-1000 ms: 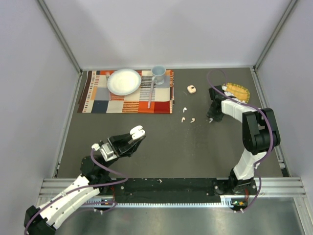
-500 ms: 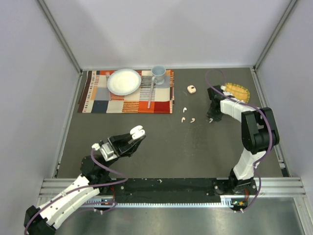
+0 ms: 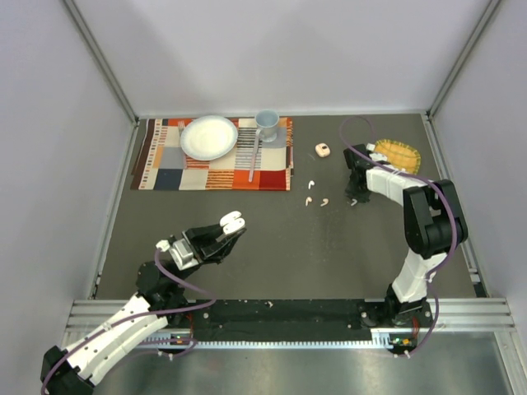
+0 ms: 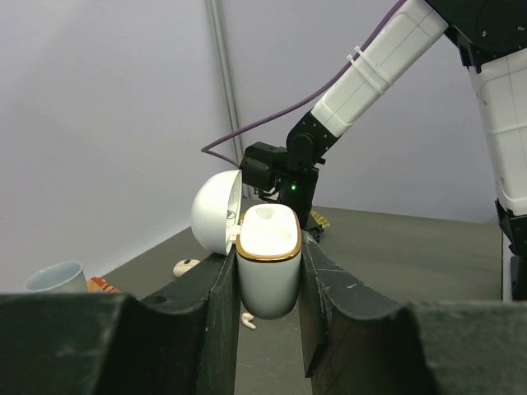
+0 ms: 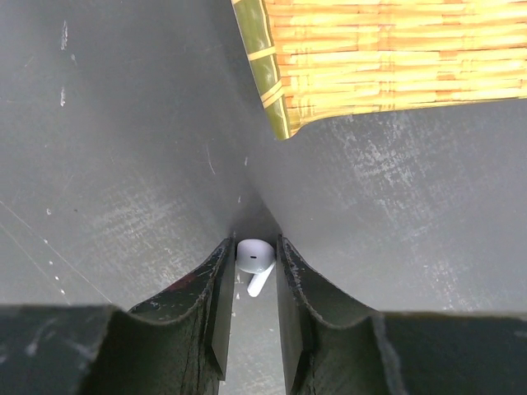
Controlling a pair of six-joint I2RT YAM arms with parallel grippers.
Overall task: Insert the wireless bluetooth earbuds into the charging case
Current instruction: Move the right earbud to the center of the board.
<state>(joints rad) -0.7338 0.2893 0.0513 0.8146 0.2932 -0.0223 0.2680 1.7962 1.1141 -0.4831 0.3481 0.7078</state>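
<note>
My left gripper (image 3: 230, 224) is shut on a white charging case (image 3: 231, 219) and holds it above the table at the near left. In the left wrist view the case (image 4: 268, 267) has a gold rim, and its lid stands open to the left between the fingers (image 4: 221, 296). My right gripper (image 3: 354, 199) is down at the table on the right, shut on a white earbud (image 5: 255, 255) whose stem points down. Three more earbuds (image 3: 311, 184) (image 3: 309, 201) (image 3: 324, 202) lie left of it. One earbud (image 4: 246, 319) shows under the case.
A small cream case (image 3: 323, 149) lies beyond the earbuds and also shows in the left wrist view (image 4: 185, 267). A yellow woven mat (image 3: 398, 153) sits behind the right gripper. A striped placemat (image 3: 212, 169) at the far left holds a plate (image 3: 208, 137), a cup (image 3: 266, 123) and a fork (image 3: 254, 160).
My right gripper and forearm have shifted slightly to the left. The left arm and the case have not moved.
</note>
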